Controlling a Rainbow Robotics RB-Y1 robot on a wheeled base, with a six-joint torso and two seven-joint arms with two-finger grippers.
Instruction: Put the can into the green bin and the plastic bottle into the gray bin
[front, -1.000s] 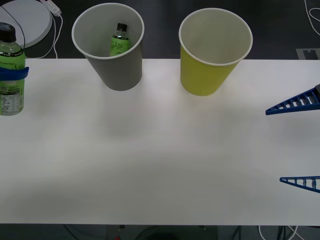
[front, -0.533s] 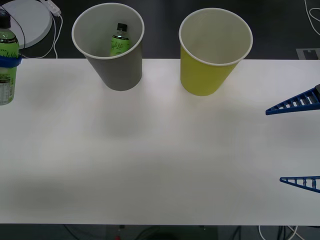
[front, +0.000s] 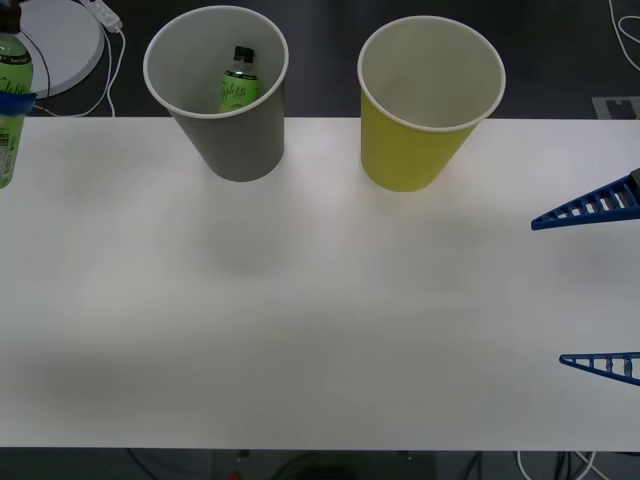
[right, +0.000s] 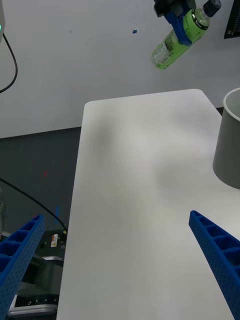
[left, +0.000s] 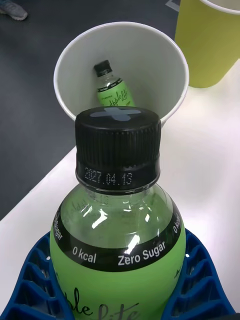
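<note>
A plastic bottle (left: 117, 235) is clamped between the jaws of the left gripper (left: 117, 295), raised above the counter's (front: 320, 300) left end. A second green bottle (front: 238, 82) lies inside the gray bin (front: 225, 130), beside the green bin (front: 420, 150). The right gripper (front: 598, 290) is held with jaws apart at the counter's right edge.

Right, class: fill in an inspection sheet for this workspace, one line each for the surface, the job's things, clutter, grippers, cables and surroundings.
Surface: white table, bare across the middle.
Job's things: gray bin upright at the far edge, a plastic bottle leaning inside it; green bin upright beside it, nothing seen inside; a second bottle held in the air at the table's left end.
Clutter: nothing seen on the table.
Grippers: left gripper shut on the second bottle; right gripper open over the table's right edge.
Cables: white cable behind the table, far left.
Surroundings: dark floor; white round disc far left.
</note>
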